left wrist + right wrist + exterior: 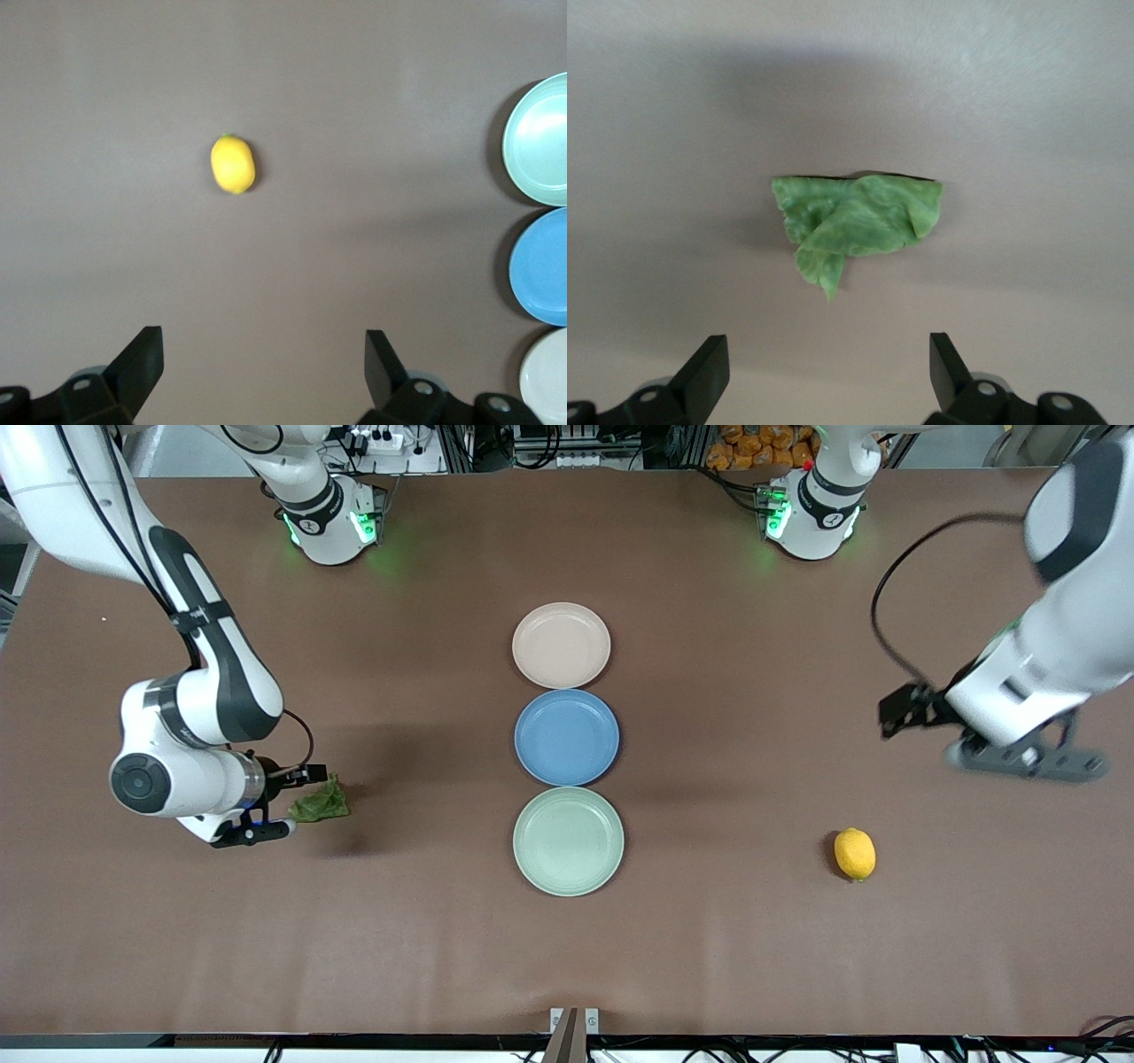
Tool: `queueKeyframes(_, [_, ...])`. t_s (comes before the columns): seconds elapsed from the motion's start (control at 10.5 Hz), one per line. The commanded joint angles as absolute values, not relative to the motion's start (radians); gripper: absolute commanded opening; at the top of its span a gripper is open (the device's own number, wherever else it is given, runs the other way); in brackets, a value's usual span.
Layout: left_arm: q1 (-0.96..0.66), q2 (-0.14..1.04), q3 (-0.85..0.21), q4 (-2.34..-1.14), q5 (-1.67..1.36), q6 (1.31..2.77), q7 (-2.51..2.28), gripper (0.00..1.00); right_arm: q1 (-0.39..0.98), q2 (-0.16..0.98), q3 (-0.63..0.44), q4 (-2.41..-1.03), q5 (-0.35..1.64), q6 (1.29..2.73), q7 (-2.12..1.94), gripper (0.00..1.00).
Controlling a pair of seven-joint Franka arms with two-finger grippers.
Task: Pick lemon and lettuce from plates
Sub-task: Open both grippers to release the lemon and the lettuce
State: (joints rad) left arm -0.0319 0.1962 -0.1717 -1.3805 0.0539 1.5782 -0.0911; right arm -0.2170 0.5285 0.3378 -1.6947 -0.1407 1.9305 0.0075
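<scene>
Lettuce (321,802) lies on the brown surface (726,957) toward the right arm's end, off the plates; we see it crumpled and flat in the right wrist view (855,221). Our right pincer (283,802) sits low just beside it with its fingers (700,376) spread apart and nothing between them.

Toward the left arm's end, the lemon (854,854) rests on the surface by itself, well apart from the plates, and it also shows in the left wrist view (232,164). Our left pincer (1028,757) hangs high over the surface, well away from the lemon, fingers (137,367) apart and empty.

Three plates stand in a row down the middle, touching or nearly so: the cream plate (561,646) farthest from the front camera, the blue plate (566,737) between, the mint plate (568,841) nearest.
</scene>
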Motion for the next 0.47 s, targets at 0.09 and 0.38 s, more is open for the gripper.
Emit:
queueKeyframes(0.09, [-0.026, 0.059, -0.172, -1.422, 0.052, 1.433, -0.204, 1.0, -0.244, 0.375, 0.353, -1.66, -0.156, 1.821, -0.112, 1.0])
queueKeyframes(0.38, [0.009, -0.003, -0.169, -1.442, 0.051, 1.411, -0.192, 1.0, -0.248, 0.292, 0.354, -1.537, -0.153, 1.643, -0.115, 1.0])
